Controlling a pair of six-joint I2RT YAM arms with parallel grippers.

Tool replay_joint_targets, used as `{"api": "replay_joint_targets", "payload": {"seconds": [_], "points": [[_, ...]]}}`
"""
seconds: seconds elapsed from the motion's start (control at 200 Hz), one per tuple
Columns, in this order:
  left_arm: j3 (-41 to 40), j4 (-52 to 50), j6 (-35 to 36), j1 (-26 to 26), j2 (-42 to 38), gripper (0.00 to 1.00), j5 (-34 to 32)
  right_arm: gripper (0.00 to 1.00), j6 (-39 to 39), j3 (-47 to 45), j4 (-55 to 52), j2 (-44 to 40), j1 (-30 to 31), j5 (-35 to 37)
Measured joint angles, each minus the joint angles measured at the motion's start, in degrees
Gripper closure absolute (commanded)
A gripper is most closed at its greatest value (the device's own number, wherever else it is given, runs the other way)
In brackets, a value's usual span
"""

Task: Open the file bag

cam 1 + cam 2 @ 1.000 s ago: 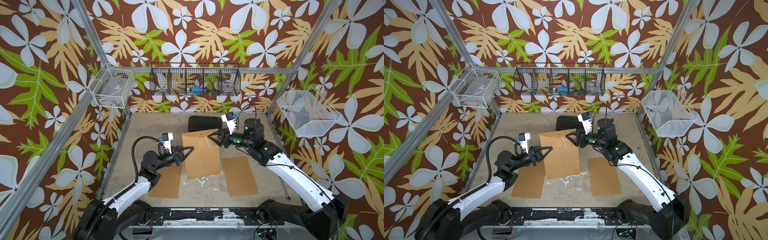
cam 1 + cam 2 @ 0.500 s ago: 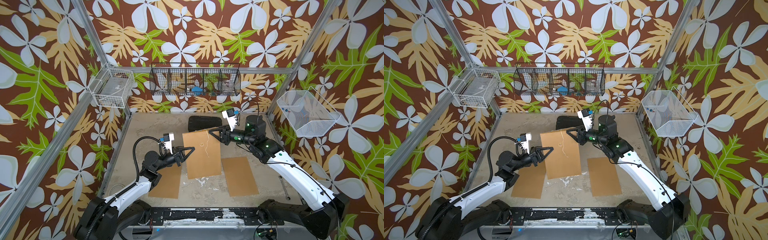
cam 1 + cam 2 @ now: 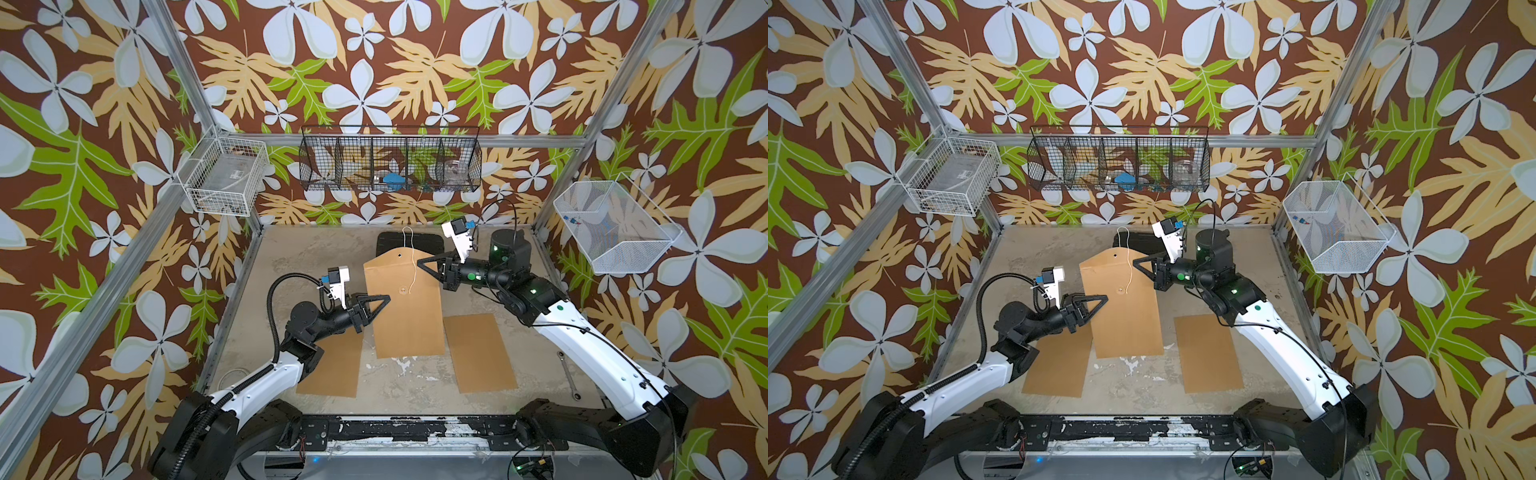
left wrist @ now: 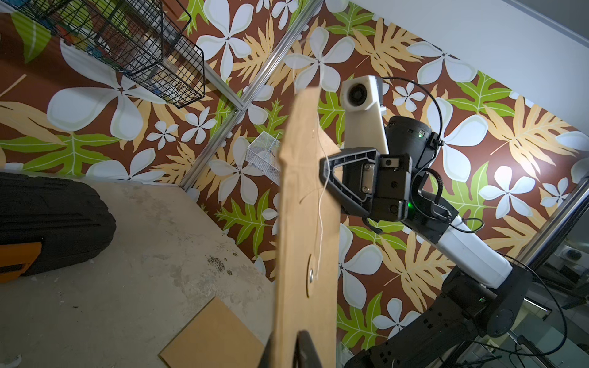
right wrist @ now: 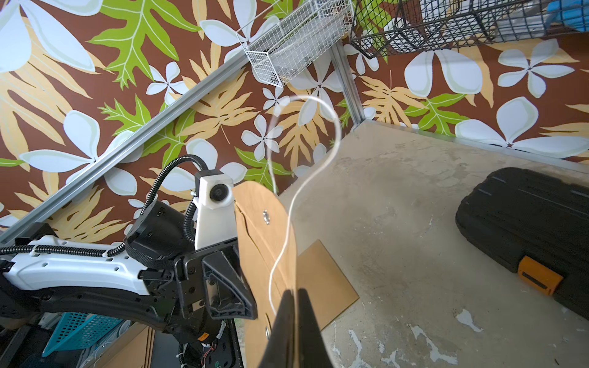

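Right wrist view: right gripper (image 5: pixel 294 292) jaws pressed flat together on the right long edge of the file bag (image 5: pixel 264 242), close to the rounded flap. White string (image 5: pixel 288 223) slack, running from the bag's face past the jaws and curling in a free loop beyond the flap's tip. Left wrist view: left gripper (image 4: pixel 287 342) jaws set either side of the opposite long edge, paper between them; cannot tell whether pinched or merely straddled. Bag raised off the table (image 3: pixel 316 257), spanned between the two pairs of jaws, table surface visible beneath it. Cannot tell whether the short edge nearest the robot's base touches down. Beyond the right jaws, toward the back wall, a black case (image 3: pixel 429 241) lying flat, near the flap end and lower than it. Behind and beneath the left jaws, a brown sheet (image 3: pixel 332 370) flat on the table, partly under the left arm. A second brown sheet (image 3: pixel 478 353) beneath the right arm, its inner edge just beside the bag's near corner in both top views. Small metal wrench (image 3: pixel 567 370) well apart from both jaws, by the table's right rim. Open air above and between the jaws; black wire basket (image 3: pixel 390 160) high on the back wall, well clear.
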Motion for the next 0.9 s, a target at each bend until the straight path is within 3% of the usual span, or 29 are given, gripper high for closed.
{"api": "replay_joint_targets", "payload": {"seconds": [0.611,0.896], "points": [[8.6,-3.7,0.9,-0.1,0.7,0.76,-2.2,1.00,-4.3,-1.7,-4.0,-1.6,0.0,0.1],[9.7,-3.5,0.8,-0.1,2.4,1.00,-2.5,1.00,-5.1,-2.1,-4.3,-1.7,0.0,0.1]]}}
